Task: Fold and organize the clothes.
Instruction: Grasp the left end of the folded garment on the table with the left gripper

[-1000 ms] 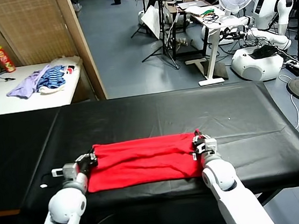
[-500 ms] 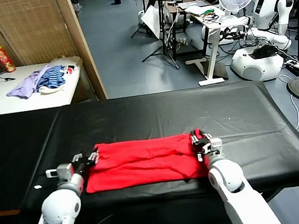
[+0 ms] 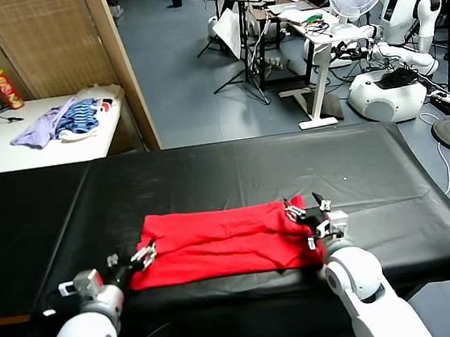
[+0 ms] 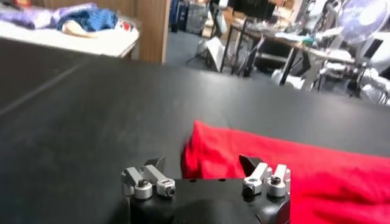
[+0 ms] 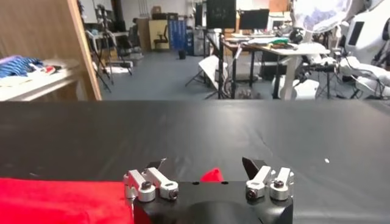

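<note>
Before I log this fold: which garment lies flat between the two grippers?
The red T-shirt, spread on the black table with the left gripper and right gripper at its ends; the lavender and blue-striped garments sit heaped on the white side table.

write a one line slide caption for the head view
Red T-shirt lies folded into a band on the black table, with the open left gripper and open right gripper at its ends.

R gripper (image 5: 206, 163) jaws apart over black table (image 5: 244, 131), red T-shirt (image 5: 58, 199) just beside.
</note>
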